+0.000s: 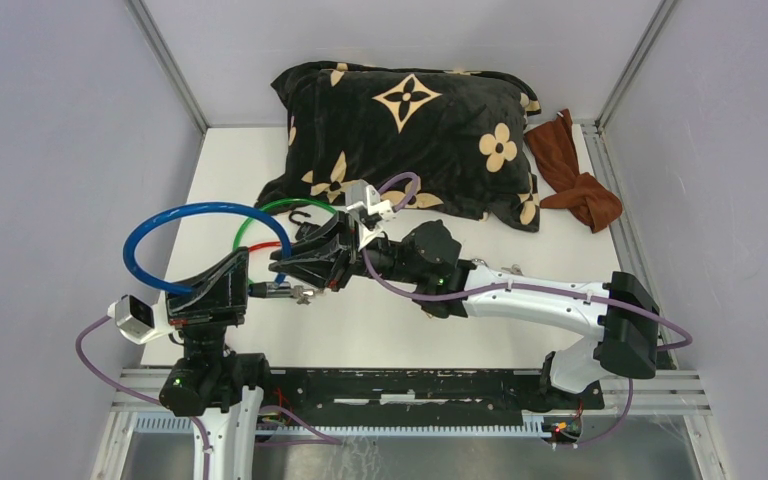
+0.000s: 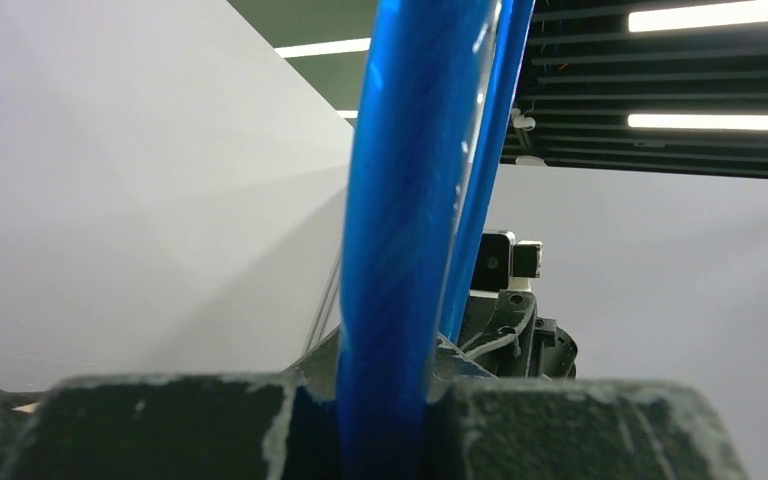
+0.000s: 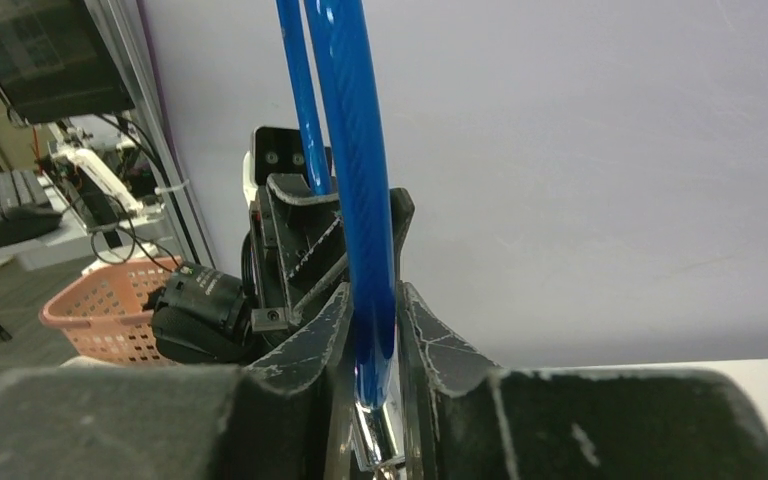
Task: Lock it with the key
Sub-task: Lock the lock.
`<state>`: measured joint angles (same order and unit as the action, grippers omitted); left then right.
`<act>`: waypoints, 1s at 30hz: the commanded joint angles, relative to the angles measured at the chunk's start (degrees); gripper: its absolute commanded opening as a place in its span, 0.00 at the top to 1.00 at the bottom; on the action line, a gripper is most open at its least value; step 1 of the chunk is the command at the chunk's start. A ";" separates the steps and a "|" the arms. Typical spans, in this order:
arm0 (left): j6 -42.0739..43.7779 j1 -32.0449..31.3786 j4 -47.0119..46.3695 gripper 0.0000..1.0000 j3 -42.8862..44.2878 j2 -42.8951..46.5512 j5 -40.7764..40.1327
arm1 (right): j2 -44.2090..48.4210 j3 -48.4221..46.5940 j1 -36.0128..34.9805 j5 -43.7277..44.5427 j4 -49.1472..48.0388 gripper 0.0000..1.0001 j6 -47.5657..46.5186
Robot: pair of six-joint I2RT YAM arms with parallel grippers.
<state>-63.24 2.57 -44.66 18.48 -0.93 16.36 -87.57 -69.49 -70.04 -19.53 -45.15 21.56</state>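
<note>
At table (image 1: 520, 250) left, a blue cable lock (image 1: 160, 225) arches toward 10 o'clock. Its end lies along the 9-to-3 line, with the left fingers (image 2: 160, 420) closed narrowly on it and the right fingers slightly open around it. Green cable (image 1: 280, 205) and red cable (image 1: 260, 247) lie behind. A flowered pillow (image 1: 410, 130) sits at 12, a brown cloth (image 1: 570, 170) at 2, and grey walls surround the table.

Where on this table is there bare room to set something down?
Bare table lies between the pillow, brown cloth and right arm, and in the far-left corner beside the pillow. Crowded centre-left: the left end effector grips, and the right end effector is partly open at, the blue cable lock by the green loop.
</note>
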 commanded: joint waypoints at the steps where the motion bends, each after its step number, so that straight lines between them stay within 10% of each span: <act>1: -0.30 0.55 -2.64 0.98 1.47 0.40 -0.94 | 0.43 -2.75 -0.17 -2.26 5.10 0.73 -2.06; 16: -0.29 0.57 -2.36 0.98 1.21 0.40 -0.28 | 5.01 -6.81 0.44 -4.48 15.72 0.30 -10.62; 30: -0.88 0.59 -3.08 0.98 1.95 0.40 -2.16 | 3.92 -6.27 0.43 -4.75 15.70 0.96 -11.29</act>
<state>-63.24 2.57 -44.73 18.48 -0.93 16.51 -82.04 -74.04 -69.65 -23.09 -29.08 10.02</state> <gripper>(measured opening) 0.131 0.121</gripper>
